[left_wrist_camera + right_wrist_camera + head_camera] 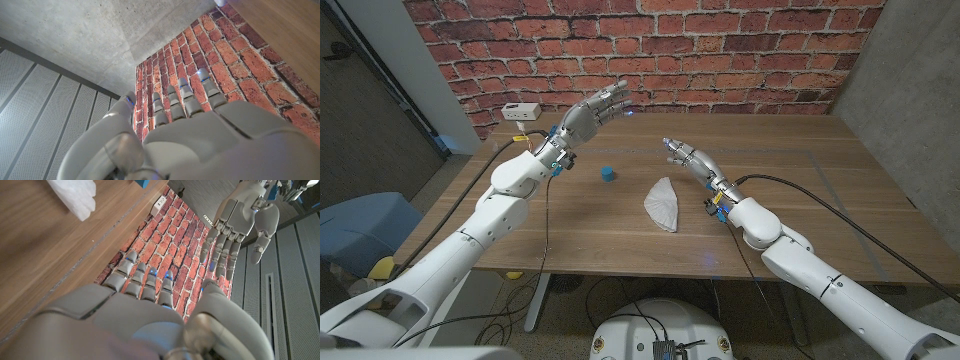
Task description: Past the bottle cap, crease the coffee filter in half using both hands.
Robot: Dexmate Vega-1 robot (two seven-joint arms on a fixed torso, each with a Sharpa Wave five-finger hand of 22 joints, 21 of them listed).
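A white coffee filter (pixel 663 204) lies folded on the wooden table (pixel 800 210), near the middle; its edge also appears in the right wrist view as the filter (pixel 75 195). A small blue bottle cap (pixel 608 174) sits just left of it, closer to the back. My left hand (pixel 592 112) is raised above the table behind the cap, fingers spread, holding nothing; the left hand (pixel 200 135) points at the brick wall. My right hand (pixel 687 155) hovers behind the filter's right side, fingers extended and empty. In the right wrist view, the right hand (pixel 135 315) faces the left hand (pixel 245 220).
A white power strip (pixel 521 111) lies at the table's back left corner. A brick wall (pixel 720 50) stands behind the table. Cables run off both arms along the table's left side and across the right part of the tabletop.
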